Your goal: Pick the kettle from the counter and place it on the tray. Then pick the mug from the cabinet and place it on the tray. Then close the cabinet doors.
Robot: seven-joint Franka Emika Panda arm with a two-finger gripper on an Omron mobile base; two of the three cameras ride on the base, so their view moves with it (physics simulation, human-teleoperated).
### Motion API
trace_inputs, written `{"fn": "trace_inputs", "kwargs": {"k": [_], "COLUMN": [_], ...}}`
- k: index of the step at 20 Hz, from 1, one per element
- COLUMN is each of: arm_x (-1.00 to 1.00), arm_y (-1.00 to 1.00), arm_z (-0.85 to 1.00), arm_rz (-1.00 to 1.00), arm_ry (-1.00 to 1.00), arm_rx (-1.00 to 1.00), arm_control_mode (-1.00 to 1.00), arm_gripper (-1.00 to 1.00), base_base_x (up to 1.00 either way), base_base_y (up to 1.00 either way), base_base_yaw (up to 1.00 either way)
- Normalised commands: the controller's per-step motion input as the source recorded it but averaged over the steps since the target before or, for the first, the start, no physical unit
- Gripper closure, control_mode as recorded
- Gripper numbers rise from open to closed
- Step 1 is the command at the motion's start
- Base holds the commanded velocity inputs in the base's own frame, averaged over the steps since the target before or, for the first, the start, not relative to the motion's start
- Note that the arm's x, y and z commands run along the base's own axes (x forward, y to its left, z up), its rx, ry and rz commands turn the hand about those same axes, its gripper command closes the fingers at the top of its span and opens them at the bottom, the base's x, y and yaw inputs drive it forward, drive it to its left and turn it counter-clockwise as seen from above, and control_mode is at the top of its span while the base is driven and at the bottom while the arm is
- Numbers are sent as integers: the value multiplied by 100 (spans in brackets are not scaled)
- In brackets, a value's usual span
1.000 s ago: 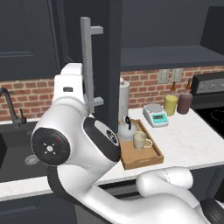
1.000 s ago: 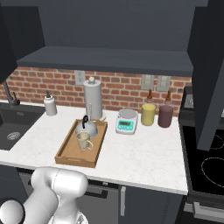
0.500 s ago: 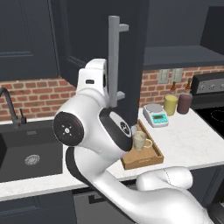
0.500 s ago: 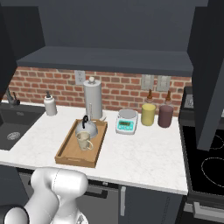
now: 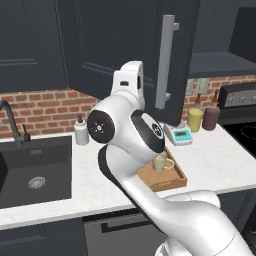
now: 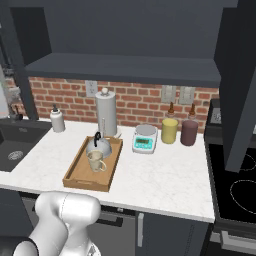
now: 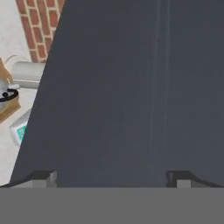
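The silver kettle (image 6: 98,146) and the cream mug (image 6: 96,161) stand on the wooden tray (image 6: 75,172) on the white counter (image 6: 165,175). The mug (image 5: 160,162) and tray (image 5: 167,181) peek out beside my arm in the left base view. My gripper (image 7: 111,178) is open, its fingertips (image 7: 43,177) right up against the flat dark panel of a cabinet door (image 7: 131,87). That door (image 5: 120,45), with its silver bar handle (image 5: 167,60), stands partly swung over the counter. The cabinet (image 6: 125,65) above the tray is open; another door (image 6: 240,85) stands open at the right.
A steel paper-towel cylinder (image 6: 106,115), a white-and-teal scale (image 6: 145,139), a yellow bottle (image 6: 170,131) and a dark-red bottle (image 6: 189,132) line the brick wall. A soap bottle (image 5: 81,131) and black sink (image 5: 30,170) lie left, a stove (image 6: 235,190) right.
The cabinet door with the silver handle has swung to the right in the left base view, and my arm and hand have moved right with it. Kettle, mug and tray are unmoved.
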Motion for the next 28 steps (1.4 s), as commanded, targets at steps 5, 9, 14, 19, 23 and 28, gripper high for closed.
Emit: {"fn": "trace_inputs", "kwargs": {"k": [5,9,14,19,23,28], "arm_x": [70,71,77,92,92,61], "arm_y": [-62,-58,-52,-41,-35,-29], "arm_z": [-6,-8,-4,-4,-11,-19], "arm_rz": [0,0,0,0,0,2], "arm_ry": [0,0,4,12,18,9], "arm_rx": [-3,0,0,0,0,0], "arm_control_mode": [-100,-100,-100,-100,-100,-100], "arm_gripper": [-100,-100,-100,-100,-100,-100], "base_base_x": [0,0,0,0,0,0], "base_base_y": [0,0,0,0,0,0], "base_base_yaw": [0,0,0,0,0,0]}}
